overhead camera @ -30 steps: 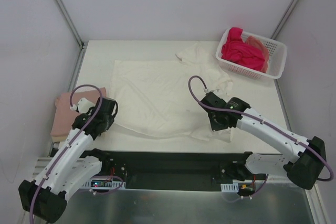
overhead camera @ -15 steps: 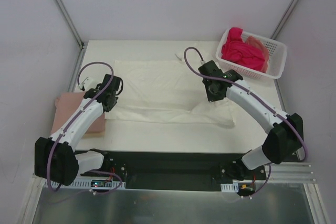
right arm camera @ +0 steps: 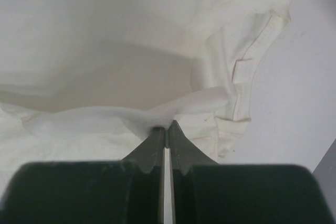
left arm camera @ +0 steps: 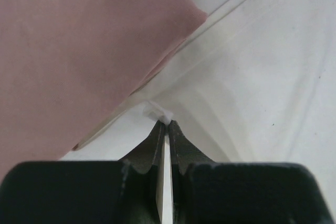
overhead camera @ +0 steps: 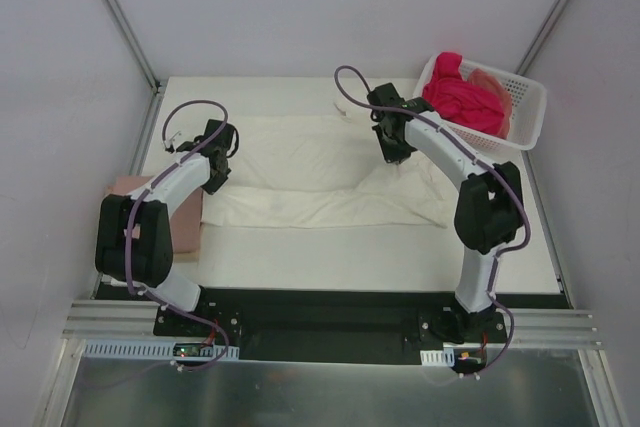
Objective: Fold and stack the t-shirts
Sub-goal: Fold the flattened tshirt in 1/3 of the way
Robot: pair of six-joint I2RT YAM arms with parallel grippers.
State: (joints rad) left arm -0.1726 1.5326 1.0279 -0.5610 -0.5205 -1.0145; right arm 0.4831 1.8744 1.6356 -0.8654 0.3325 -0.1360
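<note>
Both arms extended over the table, elbows raised. Left arm (overhead camera: 175,182) runs up the left side, forearm angled forward and right, wrist tipped down. Left gripper (left arm camera: 167,123): jaws closed tip to tip, pinching an edge of the cream t-shirt (overhead camera: 320,162). Right arm (overhead camera: 445,152) is stretched further out, forearm angled forward and left, wrist also tipped down. Right gripper (right arm camera: 167,127): jaws closed too, nipping a fold of the same shirt. The two grippers sit roughly level, well apart.

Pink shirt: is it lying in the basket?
No, the pink shirt lies folded at the left of the top view, well apart from the basket at the far right.
</note>
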